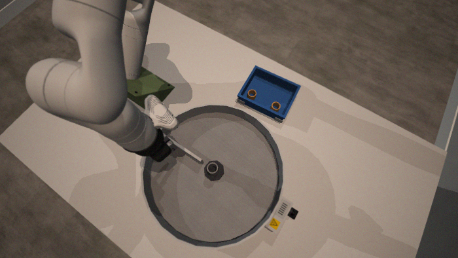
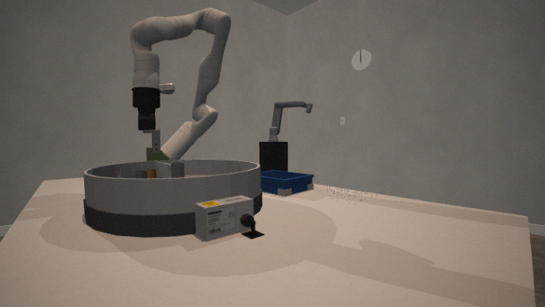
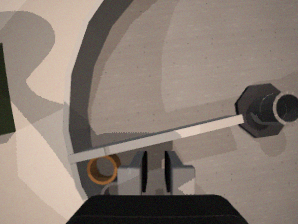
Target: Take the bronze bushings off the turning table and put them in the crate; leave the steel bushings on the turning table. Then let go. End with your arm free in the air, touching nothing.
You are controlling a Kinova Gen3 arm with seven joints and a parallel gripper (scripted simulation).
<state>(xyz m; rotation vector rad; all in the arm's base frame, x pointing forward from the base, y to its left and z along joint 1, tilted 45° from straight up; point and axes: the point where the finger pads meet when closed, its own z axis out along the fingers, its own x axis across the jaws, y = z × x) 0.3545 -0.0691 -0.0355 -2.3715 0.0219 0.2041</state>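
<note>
The turning table (image 1: pixel 213 213) (image 2: pixel 156 196) (image 3: pixel 81 107) has a high rim. One bronze bushing (image 2: pixel 151 174) (image 3: pixel 90 171) stands on it near the rim, close beside the thin bar. A grey steel bushing (image 2: pixel 140 174) stands next to it; in the wrist view it is mostly hidden behind the gripper. My gripper (image 2: pixel 156 150) (image 3: pixel 155 164) is partly open and empty, above the table, to the right of the bronze bushing in the wrist view. The blue crate (image 1: pixel 273 84) (image 2: pixel 286 184) holds two bronze bushings, one at left (image 1: pixel 251 97) and one at right (image 1: pixel 275 109).
A pale bar (image 1: pixel 188 152) (image 3: pixel 210 126) runs from the rim towards the dark central hub (image 1: pixel 220 175) (image 3: pixel 250 107), which carries a grey hollow post (image 2: pixel 177 170). A control box (image 1: pixel 282 207) (image 2: pixel 223 220) sits outside the rim. The green arm base (image 1: pixel 154 83) stands behind.
</note>
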